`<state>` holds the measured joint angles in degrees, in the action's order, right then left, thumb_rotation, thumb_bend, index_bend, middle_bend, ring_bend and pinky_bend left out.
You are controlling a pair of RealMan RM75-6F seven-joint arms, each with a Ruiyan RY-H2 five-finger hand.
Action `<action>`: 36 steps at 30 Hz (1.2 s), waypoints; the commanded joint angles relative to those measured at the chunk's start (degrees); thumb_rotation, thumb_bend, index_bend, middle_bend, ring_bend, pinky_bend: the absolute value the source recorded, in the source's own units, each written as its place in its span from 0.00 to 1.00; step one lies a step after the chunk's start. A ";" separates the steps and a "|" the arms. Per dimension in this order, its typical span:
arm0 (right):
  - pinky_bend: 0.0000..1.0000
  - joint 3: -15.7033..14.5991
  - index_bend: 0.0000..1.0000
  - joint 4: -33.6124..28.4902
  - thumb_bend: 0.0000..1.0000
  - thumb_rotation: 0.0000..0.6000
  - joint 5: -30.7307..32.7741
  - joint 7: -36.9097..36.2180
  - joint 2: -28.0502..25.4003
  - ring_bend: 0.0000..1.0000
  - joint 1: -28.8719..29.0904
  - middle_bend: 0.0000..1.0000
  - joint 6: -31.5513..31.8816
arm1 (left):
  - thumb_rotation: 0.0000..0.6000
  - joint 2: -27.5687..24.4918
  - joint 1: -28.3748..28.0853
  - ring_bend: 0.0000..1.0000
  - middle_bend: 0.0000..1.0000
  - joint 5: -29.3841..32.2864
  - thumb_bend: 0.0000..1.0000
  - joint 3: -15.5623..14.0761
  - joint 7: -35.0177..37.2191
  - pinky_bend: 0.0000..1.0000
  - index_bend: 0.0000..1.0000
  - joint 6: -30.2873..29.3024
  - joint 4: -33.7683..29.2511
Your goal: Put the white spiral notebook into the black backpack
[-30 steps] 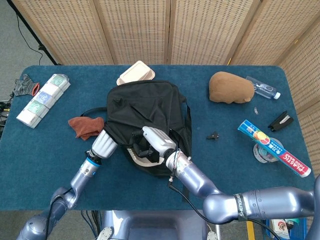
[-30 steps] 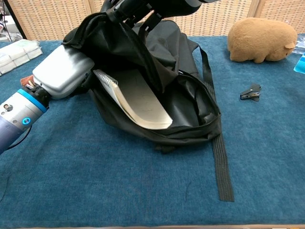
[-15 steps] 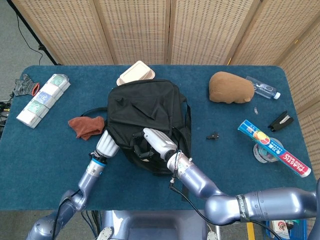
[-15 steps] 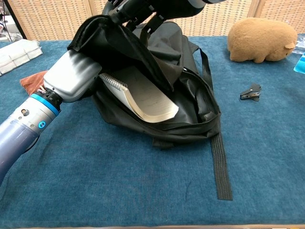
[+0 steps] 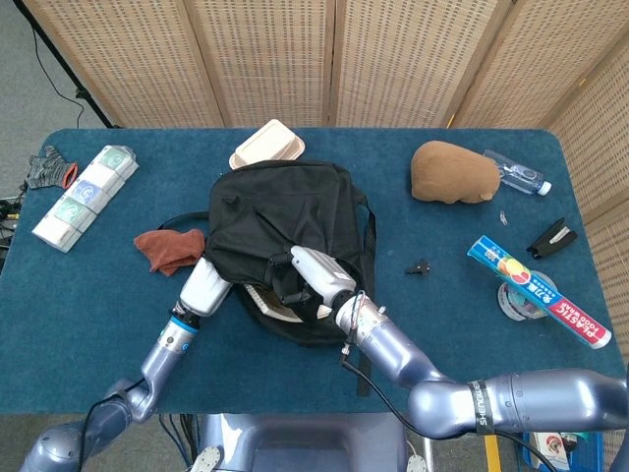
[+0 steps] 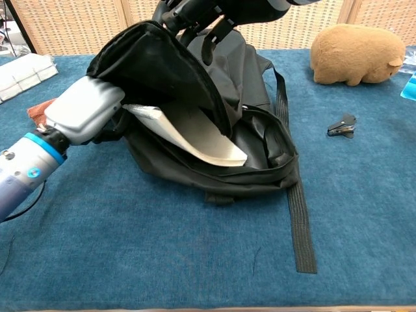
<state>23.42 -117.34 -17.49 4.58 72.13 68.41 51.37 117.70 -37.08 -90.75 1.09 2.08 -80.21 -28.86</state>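
The black backpack (image 5: 285,211) lies mid-table with its mouth facing me. In the chest view my right hand (image 6: 195,10) grips the backpack's (image 6: 260,91) upper flap and holds it raised over the opening. The white spiral notebook (image 6: 195,133) sits tilted inside the mouth, its spiral end tucked under the flap. My left hand (image 6: 84,110) reaches into the opening at that end. Its fingers are hidden in the bag and seem to hold the notebook. From above, the left hand (image 5: 206,285) and the right hand (image 5: 310,280) meet at the bag's near edge, where a sliver of the notebook (image 5: 263,300) shows.
A tan plush toy (image 5: 452,172) and a small black clip (image 5: 419,265) lie to the right of the bag. A rust cloth (image 5: 167,246) sits at its left and a white box (image 5: 267,145) behind it. The bag's strap (image 6: 300,221) trails toward the front edge.
The notebook has slid deeper into the bag and lies flatter, its spiral edge now under the flap. My left hand has shifted only slightly, and the flap hangs lower over the opening.
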 commanded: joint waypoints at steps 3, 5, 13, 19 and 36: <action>0.60 -0.95 0.55 0.59 0.65 1.00 -0.25 -0.01 0.39 0.39 -0.30 0.50 0.05 | 0.88 -10.79 3.03 0.00 0.00 -2.24 0.32 -3.53 -0.46 0.28 0.06 -0.28 -15.20; 0.60 -1.26 0.55 0.78 0.65 1.00 -0.42 -0.09 0.57 0.39 -0.47 0.50 0.05 | 0.87 -13.03 3.39 0.00 0.00 -2.23 0.32 -3.88 -3.65 0.25 0.03 0.53 -18.63; 0.60 -2.35 0.55 0.79 0.65 1.00 -1.31 -0.40 0.72 0.39 -1.38 0.50 -0.17 | 0.86 -21.02 4.40 0.00 0.00 -6.37 0.33 -6.52 0.02 0.17 0.00 -1.71 -29.56; 0.60 -3.06 0.56 0.87 0.65 1.00 -2.08 -0.35 0.67 0.39 -1.92 0.51 -0.30 | 0.86 -25.94 6.00 0.00 0.00 -9.84 0.33 -8.58 5.70 0.16 0.00 -6.15 -32.28; 0.50 -6.10 0.46 -0.19 0.61 1.00 -4.64 -1.46 0.63 0.31 -4.85 0.41 -3.42 | 0.87 -33.26 10.75 0.00 0.00 -10.39 0.32 -6.87 23.87 0.15 0.00 -17.26 -28.57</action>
<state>17.45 -116.70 -21.33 4.16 73.07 64.23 49.99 84.72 -26.72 -101.84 -6.40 25.26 -97.55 -58.16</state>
